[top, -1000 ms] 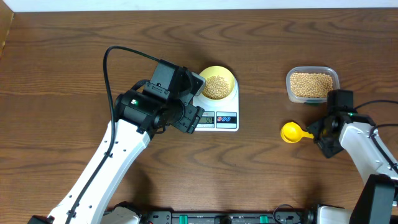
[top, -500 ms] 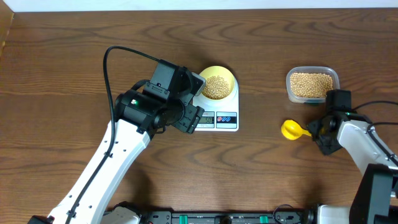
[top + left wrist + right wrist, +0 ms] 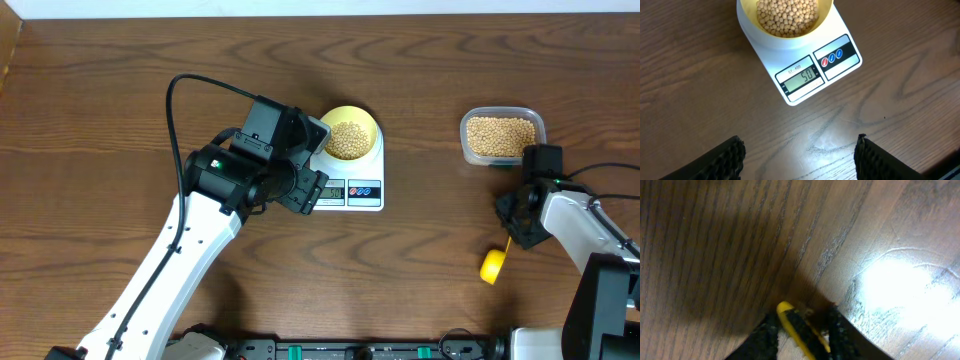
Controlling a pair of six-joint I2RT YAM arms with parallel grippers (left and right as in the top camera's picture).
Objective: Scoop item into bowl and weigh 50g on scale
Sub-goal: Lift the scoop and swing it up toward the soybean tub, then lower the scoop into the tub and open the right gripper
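Note:
The white scale point(image 3: 352, 188) carries the pale-yellow bowl point(image 3: 350, 134), which is full of beige beans point(image 3: 787, 16). The scale's display point(image 3: 801, 79) reads 50. My left gripper point(image 3: 799, 159) is open and empty above bare table in front of the scale. My right gripper point(image 3: 515, 225) points down at the table. Its jaws stand slightly apart around the handle point(image 3: 796, 329) of the yellow scoop, with a thin gap on the left side. The scoop head point(image 3: 492, 266) lies on the table just below the gripper.
A clear plastic tub point(image 3: 502, 137) of beans stands at the back right, just behind my right arm. My left arm's black cable point(image 3: 185, 90) loops over the table left of the scale.
The yellow scoop has swung from pointing left of my right gripper to lying below it, toward the table's front. The right gripper has hardly shifted. The left arm has not moved.

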